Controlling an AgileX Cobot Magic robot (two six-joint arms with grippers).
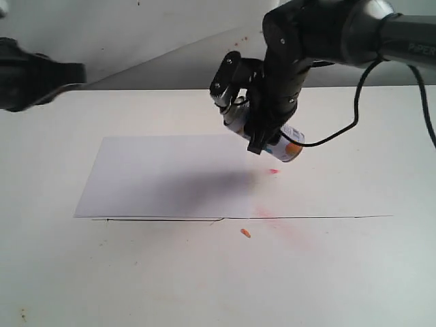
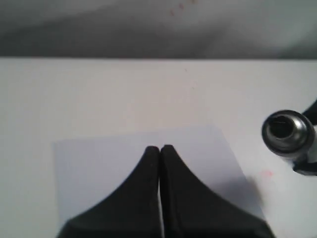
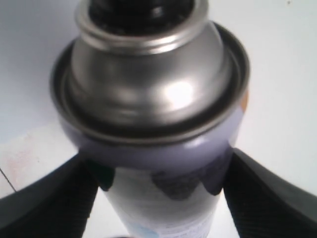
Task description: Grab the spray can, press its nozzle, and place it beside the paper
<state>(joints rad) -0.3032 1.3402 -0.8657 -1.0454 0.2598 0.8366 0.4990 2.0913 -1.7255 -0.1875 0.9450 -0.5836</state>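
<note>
My right gripper (image 1: 262,133) holds the spray can (image 1: 287,146) tilted in the air above the right edge of the white paper (image 1: 170,174). In the right wrist view the can (image 3: 153,99) fills the frame. Its silver shoulder points at the camera, the black nozzle (image 3: 141,7) is cut off by the frame edge, and the fingers (image 3: 47,198) press on both sides of the body. My left gripper (image 2: 159,148) is shut and empty, hovering over the paper (image 2: 99,163). It sees the can (image 2: 287,131) end-on off to one side.
Pink spray marks (image 1: 274,170) stain the table to the right of the paper, and a small orange bit (image 1: 245,233) lies in front. A thin black line (image 1: 306,217) crosses the table. A curled white backdrop sheet (image 1: 170,61) rises behind. A cable (image 1: 354,102) hangs from the right arm.
</note>
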